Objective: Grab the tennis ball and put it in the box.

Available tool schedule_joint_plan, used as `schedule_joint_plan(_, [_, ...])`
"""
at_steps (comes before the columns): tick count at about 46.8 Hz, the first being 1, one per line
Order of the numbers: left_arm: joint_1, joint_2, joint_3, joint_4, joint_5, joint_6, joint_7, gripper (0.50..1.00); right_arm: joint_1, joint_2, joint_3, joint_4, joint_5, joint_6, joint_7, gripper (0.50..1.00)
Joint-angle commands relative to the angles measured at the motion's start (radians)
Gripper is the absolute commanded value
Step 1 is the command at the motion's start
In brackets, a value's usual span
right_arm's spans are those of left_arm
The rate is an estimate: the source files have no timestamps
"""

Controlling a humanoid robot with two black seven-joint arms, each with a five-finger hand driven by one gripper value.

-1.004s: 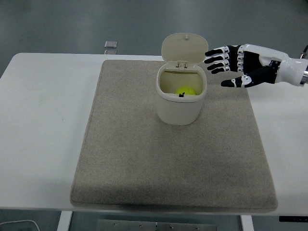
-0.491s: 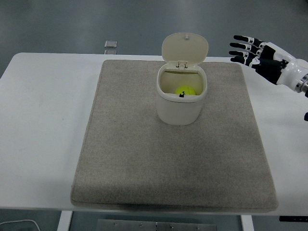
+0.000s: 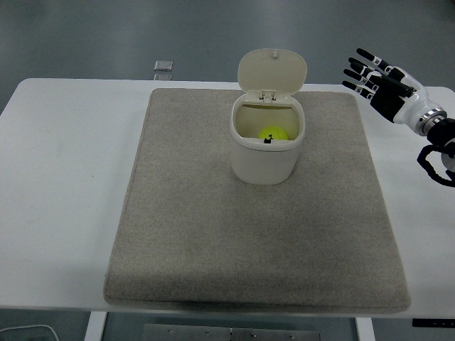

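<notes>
Ball (image 3: 273,133) lay in the box (image 3: 266,145); light, fuzzy, springy, we judged it easiest gripped around its middle. Our right hand (image 3: 378,78) hovered empty, fingers spread.

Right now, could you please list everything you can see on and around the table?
table: one, white, spans the view
mat: one, grey-beige, on the table's middle
box: one, cream, on the mat's far half, lid flipped up
ball: one, yellow-green, inside the box
small object: one, grey, beyond the table's far edge
right hand: one, black and white, fingers spread, holding nothing, above the table's far right corner
</notes>
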State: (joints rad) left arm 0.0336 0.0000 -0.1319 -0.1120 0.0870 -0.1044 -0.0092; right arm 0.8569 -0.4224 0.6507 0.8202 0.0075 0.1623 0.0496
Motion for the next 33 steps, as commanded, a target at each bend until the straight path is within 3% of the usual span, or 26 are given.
schedule_joint_plan(1, [0.000,0.000,0.000,0.000,0.000,0.000,0.000,0.992,0.001,0.007,0.001,-0.016,0.006,-0.007,-0.001,0.850])
schedule_joint_plan(10, [0.000,0.000,0.000,0.000,0.000,0.000,0.000,0.992,0.001,0.034,-0.002,-0.026,0.005,-0.009,0.012,0.854])
schedule_joint_plan(14, [0.000,0.000,0.000,0.000,0.000,0.000,0.000,0.992,-0.001,0.036,-0.003,-0.033,0.003,-0.007,0.013,0.905])
schedule_joint_plan(33, [0.000,0.000,0.000,0.000,0.000,0.000,0.000,0.992,-0.004,0.040,-0.002,-0.038,0.006,-0.004,0.016,0.905])
